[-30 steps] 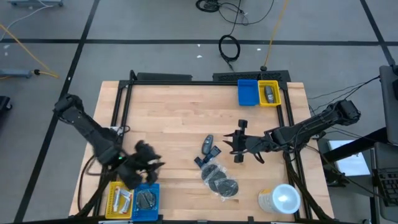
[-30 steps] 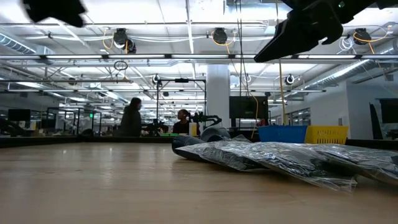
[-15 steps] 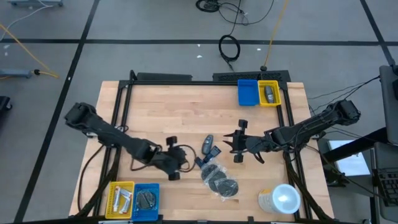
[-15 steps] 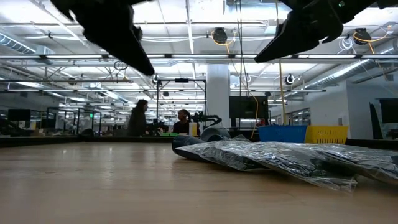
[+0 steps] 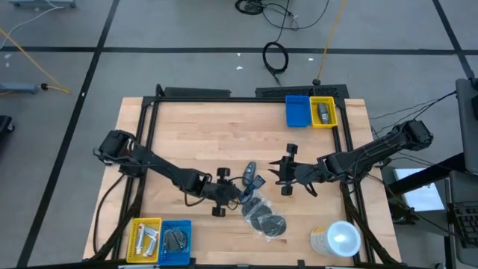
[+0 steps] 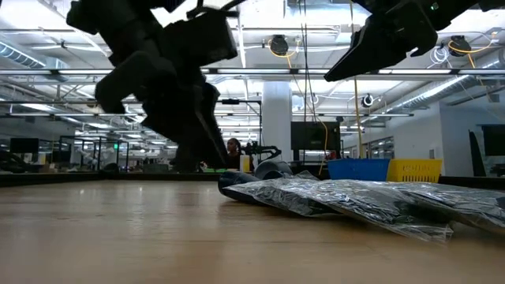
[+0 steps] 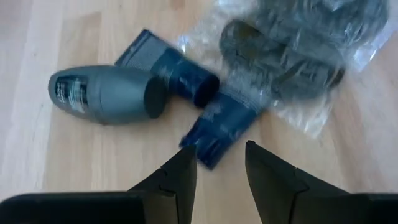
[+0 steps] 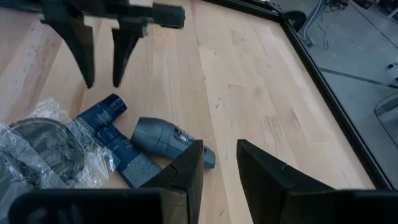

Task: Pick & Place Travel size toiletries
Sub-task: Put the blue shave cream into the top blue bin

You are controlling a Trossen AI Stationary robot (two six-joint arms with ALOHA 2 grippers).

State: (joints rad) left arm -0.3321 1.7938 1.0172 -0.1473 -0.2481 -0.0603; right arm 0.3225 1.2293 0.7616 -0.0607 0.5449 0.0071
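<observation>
Presently unsorted at table centre: grey bottle (image 7: 102, 93), two dark blue tubes (image 7: 177, 68), wrapped discs (image 5: 263, 217); binned: items in the near bins (image 5: 159, 240) and yellow far bin (image 5: 323, 112); left gripper (image 7: 219, 163) parted, empty, above the tubes; right gripper (image 8: 217, 163) likewise parted, empty, nearby.
</observation>
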